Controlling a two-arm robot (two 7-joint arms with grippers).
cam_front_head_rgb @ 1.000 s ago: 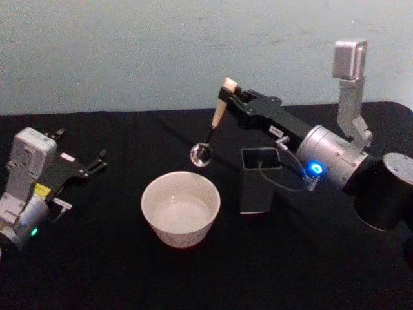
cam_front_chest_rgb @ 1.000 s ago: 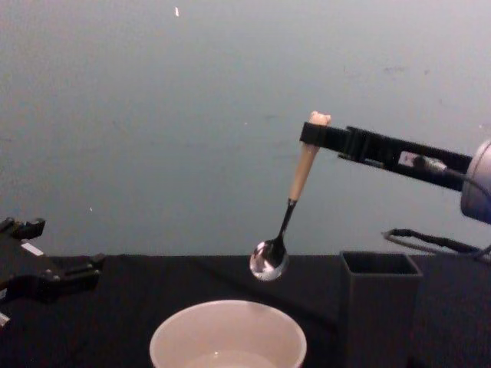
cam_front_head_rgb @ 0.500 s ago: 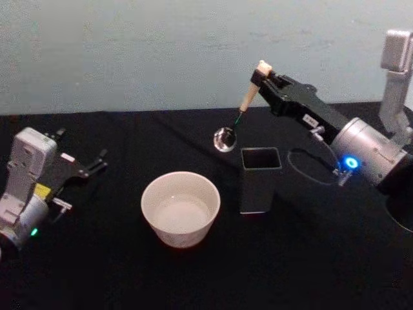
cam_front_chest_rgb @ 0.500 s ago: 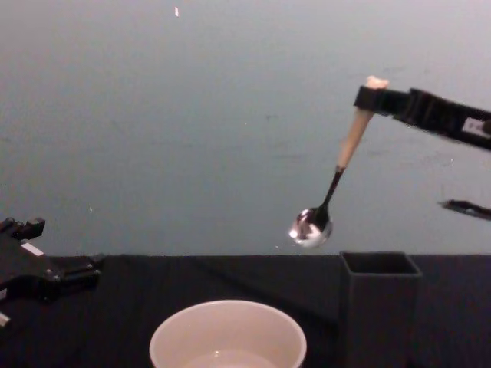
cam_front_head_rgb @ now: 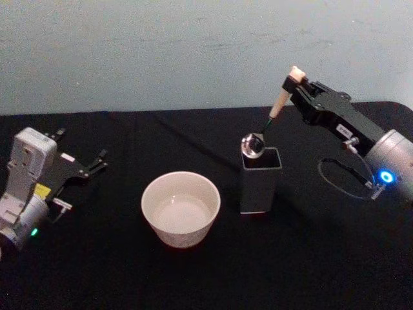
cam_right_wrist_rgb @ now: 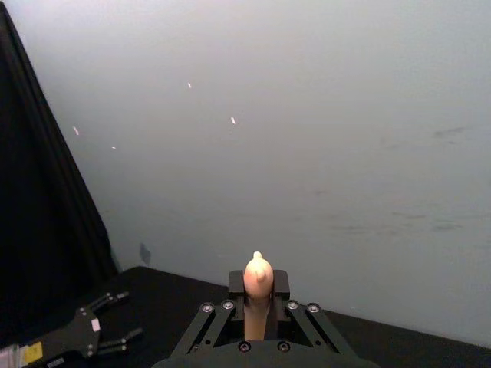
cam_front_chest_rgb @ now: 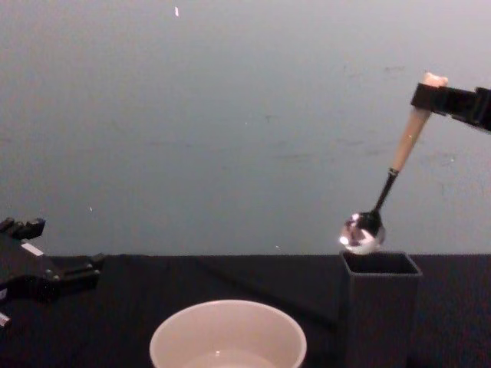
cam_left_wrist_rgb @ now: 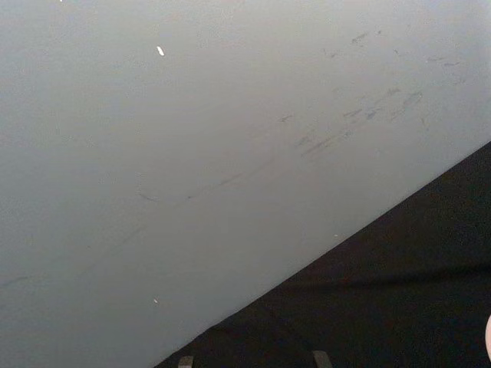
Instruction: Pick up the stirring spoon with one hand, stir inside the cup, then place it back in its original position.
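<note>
The right claw (cam_front_head_rgb: 292, 84) is clamping the spoon (cam_front_head_rgb: 278, 103) by its handle top, the bowl slanting down-left and hovering just above the holder (cam_front_head_rgb: 258, 187), at its left rim. The left claw (cam_front_head_rgb: 97, 163) is idling open, far left.

Black table (cam_front_head_rgb: 116, 271) spread before me, 9 to 3 o'clock. Pale wall (cam_front_head_rgb: 161, 51) at 12 o'clock, faintly scuffed.
</note>
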